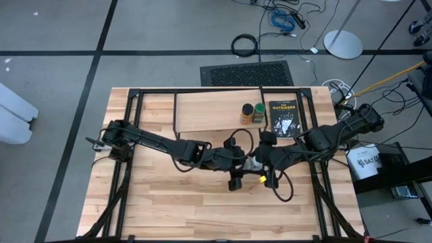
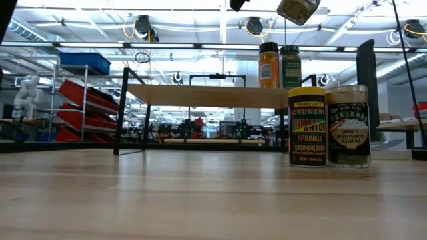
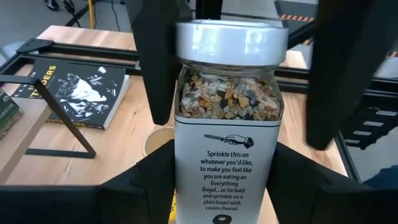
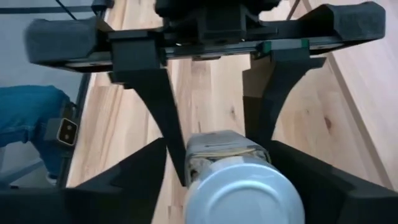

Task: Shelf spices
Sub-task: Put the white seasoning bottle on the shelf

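A spice jar with a white lid (image 3: 227,37) and mixed seed contents hangs above the table's middle. My left gripper (image 3: 227,186) is shut on it. My right gripper (image 4: 242,180) is open; its fingers (image 3: 155,68) stand on either side of the lid without touching it. Two spice jars (image 1: 253,113) stand on the shelf (image 1: 209,111) at the table's far side. Two more jars, one yellow-lidded (image 2: 307,127) and one dark (image 2: 347,125), stand on the table below the grippers. My left gripper pinches the jar's lower body (image 3: 186,186) between its two fingers, one on each side. The fingers (image 4: 168,118) come from the table's left, slanting down, and lie across the jar. The jar (image 2: 298,10) is lifted clear of the table, lid end up.
A black book with orange lettering (image 1: 283,116) lies at the shelf's right end. Black metal frame rails (image 1: 128,169) run along the table's left and right sides. Open tabletop (image 1: 182,209) lies toward the near edge.
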Available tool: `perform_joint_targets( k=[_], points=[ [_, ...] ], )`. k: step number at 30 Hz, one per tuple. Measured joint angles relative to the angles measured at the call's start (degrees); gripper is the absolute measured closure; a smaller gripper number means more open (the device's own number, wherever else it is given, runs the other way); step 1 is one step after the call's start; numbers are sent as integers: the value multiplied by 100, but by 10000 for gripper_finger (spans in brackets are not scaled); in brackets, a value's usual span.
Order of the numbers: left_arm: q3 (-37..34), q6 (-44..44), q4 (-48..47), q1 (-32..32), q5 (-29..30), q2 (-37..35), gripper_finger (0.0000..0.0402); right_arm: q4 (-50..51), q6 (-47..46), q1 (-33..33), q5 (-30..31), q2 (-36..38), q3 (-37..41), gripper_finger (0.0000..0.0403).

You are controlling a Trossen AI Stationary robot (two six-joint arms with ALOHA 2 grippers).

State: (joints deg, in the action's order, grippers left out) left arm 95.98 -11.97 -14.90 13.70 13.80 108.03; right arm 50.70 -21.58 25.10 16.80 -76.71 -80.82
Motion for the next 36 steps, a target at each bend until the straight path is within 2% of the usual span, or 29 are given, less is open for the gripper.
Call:
perform_joint_targets(
  k=[4, 9, 15, 18, 22, 26, 28, 32, 36],
  points=[
    [0, 4, -30, 6, -4, 0, 191, 14, 39, 3, -22, 26, -93, 94],
    [0, 46, -128, 6, -27, -15, 191, 231, 282, 9, 92, 26, -474, 74],
    [2, 83, -258, 10, -58, -158, 191, 1593, 335, 17, 819, 33, -1323, 76],
    [2, 204, -527, 10, -51, -313, 190, 2473, 18, 69, 1444, 55, -1856, 77],
    [2, 265, -983, 14, 186, -560, 190, 3110, -357, 231, 1837, 144, -2339, 77],
    [2, 666, -1366, 4, 1092, -919, 190, 3384, -778, 447, 1928, 284, -2386, 77],
    [2, 848, -1462, -82, 1357, -1132, 190, 3641, -1140, 603, 1934, 313, -2385, 78],
    [2, 1171, -1502, -353, 1394, -1637, 190, 3855, -1701, 987, 1936, 324, -2256, 78],
    [17, 1642, -1511, -719, 1372, -2114, 190, 3682, -2096, 1399, 2033, 326, -1774, 78]
  ],
)
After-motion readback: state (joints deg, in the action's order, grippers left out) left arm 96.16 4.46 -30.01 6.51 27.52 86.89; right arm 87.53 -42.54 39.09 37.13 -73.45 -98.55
